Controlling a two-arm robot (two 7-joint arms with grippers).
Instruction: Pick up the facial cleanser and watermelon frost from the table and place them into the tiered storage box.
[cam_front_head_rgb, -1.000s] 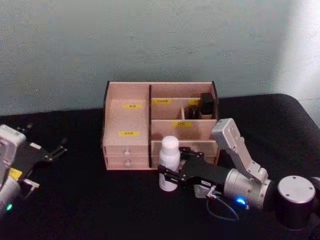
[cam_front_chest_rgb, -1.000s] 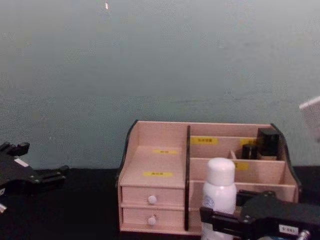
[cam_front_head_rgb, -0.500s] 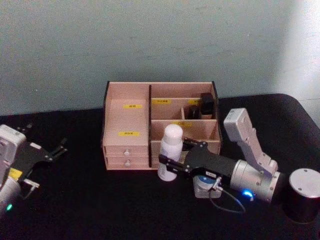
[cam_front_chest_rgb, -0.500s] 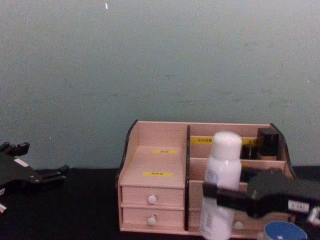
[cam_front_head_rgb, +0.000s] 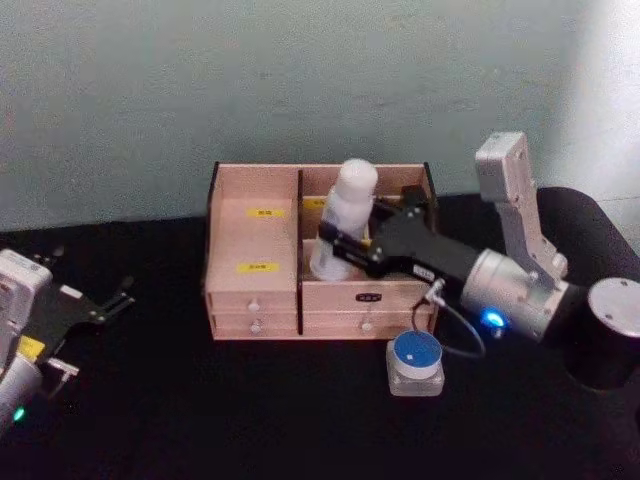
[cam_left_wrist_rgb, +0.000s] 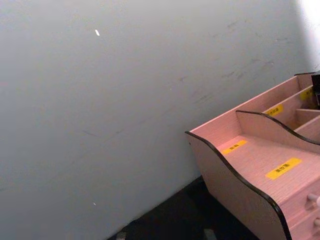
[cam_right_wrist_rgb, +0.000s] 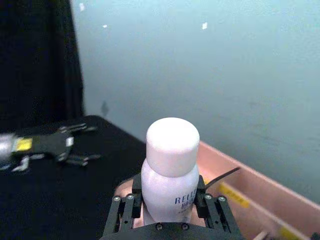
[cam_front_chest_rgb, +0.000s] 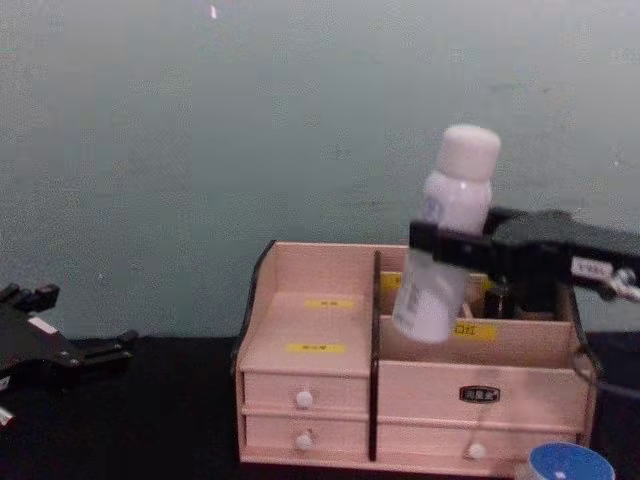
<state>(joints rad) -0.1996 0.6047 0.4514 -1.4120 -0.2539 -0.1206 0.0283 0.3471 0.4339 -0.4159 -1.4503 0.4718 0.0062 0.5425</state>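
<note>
Carrying the facial cleanser (cam_front_head_rgb: 343, 213) over the tiered storage box (cam_front_head_rgb: 253, 238) is the step in hand, and it looks well begun. The right pincer (cam_front_head_rgb: 338, 244) is clamped around the bottle's lower body, holding it clear of the bench (cam_front_head_rgb: 200, 420) and above the right-hand half of the box. The bottle leans, with its cap tipped toward the right and its base nearer the tall middle divider. In the chest view the base hangs over an open compartment behind the drawer fronts; I cannot tell whether it has passed the rim. To do this well, I would bring the bottle upright first, so the base does not catch the divider or a tier wall. Then I would ease straight down, away from the small black containers (cam_front_head_rgb: 412, 208) at the back. The grip should open only once the base sits flat. The watermelon frost (cam_front_head_rgb: 415, 353) waits on the bench just in front of the box's right corner — untouched. The left pincer (cam_front_head_rgb: 103, 304) sits parked at the far left, fingers apart and empty.
</note>
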